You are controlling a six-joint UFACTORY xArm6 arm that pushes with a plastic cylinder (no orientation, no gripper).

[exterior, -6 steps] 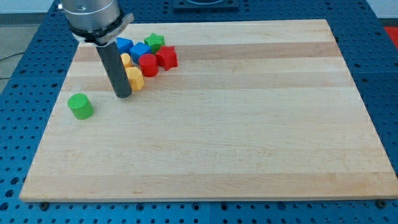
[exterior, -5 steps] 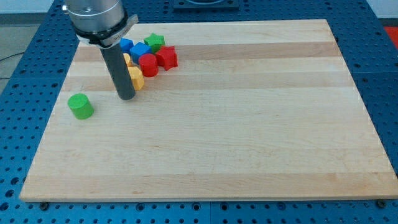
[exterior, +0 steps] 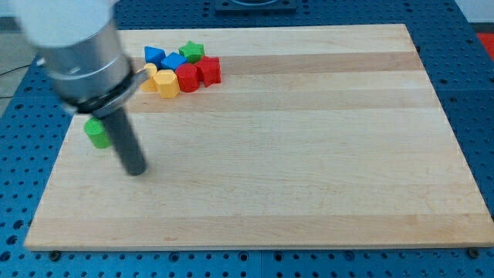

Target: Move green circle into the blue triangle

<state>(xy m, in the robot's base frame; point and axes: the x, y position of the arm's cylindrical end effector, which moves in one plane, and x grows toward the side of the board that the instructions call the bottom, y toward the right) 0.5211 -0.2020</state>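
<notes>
Nearest the view's bottom, my tip (exterior: 137, 171) sits on bare wood of the desk (exterior: 309, 154), toward the view's left side. No claw on this rig, only the straight dark rod, so there is nothing to be apart or clamped; the tip touches no block.

Just up and to the view's left of my tip: green circle (exterior: 96, 133), a short cylinder, partly hidden behind the rod. It stands apart from every other block.

Farther toward the view's top, and a bit to the right of my tip, the cluster. Yellow block (exterior: 166, 83) at its near edge, shape roughly hexagonal. A second yellow block (exterior: 149, 78) touching its left side, shape unclear. Red circle (exterior: 187, 78) just right of the first yellow. Red block (exterior: 208, 71) right again, touching the red circle.

Behind those: blue block (exterior: 173, 62), then blue triangle (exterior: 153, 55) at the cluster's far left, well apart from the green circle. Green star (exterior: 192, 52) farthest back.
</notes>
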